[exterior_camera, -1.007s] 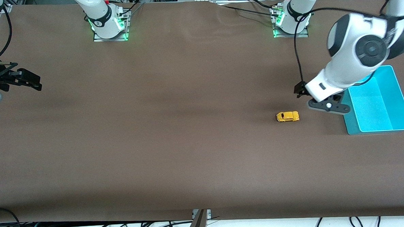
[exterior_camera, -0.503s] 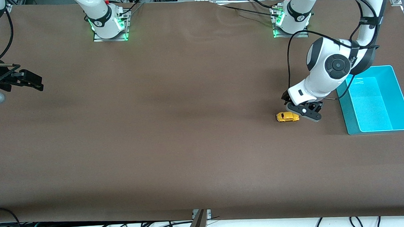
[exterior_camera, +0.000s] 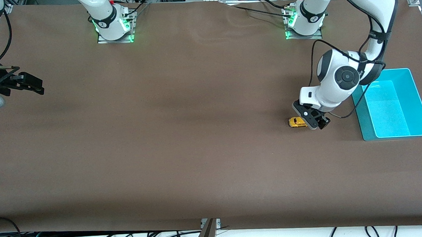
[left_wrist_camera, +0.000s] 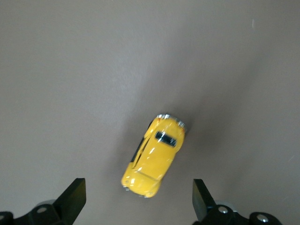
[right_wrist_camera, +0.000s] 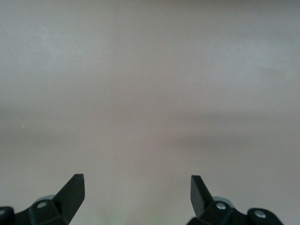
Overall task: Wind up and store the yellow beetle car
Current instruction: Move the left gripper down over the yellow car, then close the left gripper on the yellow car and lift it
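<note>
Bright yellow all over the yellow beetle car, with dark windows, a black stripe along one side and silvery chrome at the bumper. Plain matt brown across the counter, unpatterned, paler and greyer in the wrist views. Turquoise on the storage bin, lighter cyan inside than on its outer wall. Glossy white on the arm shells, with dark grey to black round joint caps and black cables. Black on the left hand and on the right hand, with small silver screw heads. Green glow at both arm bases, red buttons on top.
</note>
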Robot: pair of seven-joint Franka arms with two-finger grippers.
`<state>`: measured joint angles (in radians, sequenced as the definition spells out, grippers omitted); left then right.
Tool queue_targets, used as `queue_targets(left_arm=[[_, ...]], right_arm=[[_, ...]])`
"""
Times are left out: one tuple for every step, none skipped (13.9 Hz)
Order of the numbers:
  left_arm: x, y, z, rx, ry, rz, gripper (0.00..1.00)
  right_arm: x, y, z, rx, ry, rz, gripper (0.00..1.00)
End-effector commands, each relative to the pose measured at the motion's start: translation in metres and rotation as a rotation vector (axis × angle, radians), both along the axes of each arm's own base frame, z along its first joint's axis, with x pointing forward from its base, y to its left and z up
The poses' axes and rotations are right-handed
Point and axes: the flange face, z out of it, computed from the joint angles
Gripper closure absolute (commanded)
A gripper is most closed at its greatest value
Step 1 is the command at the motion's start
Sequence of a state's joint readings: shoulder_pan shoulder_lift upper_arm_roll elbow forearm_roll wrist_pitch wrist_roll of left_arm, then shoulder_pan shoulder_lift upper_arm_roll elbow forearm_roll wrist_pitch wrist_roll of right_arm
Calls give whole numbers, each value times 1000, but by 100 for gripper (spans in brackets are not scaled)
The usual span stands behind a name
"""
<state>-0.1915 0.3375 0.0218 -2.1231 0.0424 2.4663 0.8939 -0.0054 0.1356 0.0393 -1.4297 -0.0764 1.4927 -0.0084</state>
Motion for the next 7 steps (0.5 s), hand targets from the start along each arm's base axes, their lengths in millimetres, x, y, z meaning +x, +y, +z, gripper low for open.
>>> queue_targets(left_arm=[[3, 6, -27, -4, 7, -215, 0], [2, 5, -34, -3, 17, -281, 0], [1, 5, -38, -3, 24, -323, 0], [-1, 3, -38, -8, 28, -352, 0], [-5, -5, -42, -16, 38, -382, 0], [-8, -10, -45, -26, 44, -388, 0], [-10, -10, -54, -32, 59, -382, 0]], right_arm=[[-3, -2, 1, -7, -1, 14, 0], [-2, -2, 0, -7, 0, 14, 0], [-2, -2, 0, -7, -1, 15, 0], [-2, -1, 0, -6, -1, 15, 0], [-2, -1, 0, -4, 0, 13, 0], [-2, -1, 0, -4, -1, 13, 0], [-2, -1, 0, -6, -1, 13, 0]])
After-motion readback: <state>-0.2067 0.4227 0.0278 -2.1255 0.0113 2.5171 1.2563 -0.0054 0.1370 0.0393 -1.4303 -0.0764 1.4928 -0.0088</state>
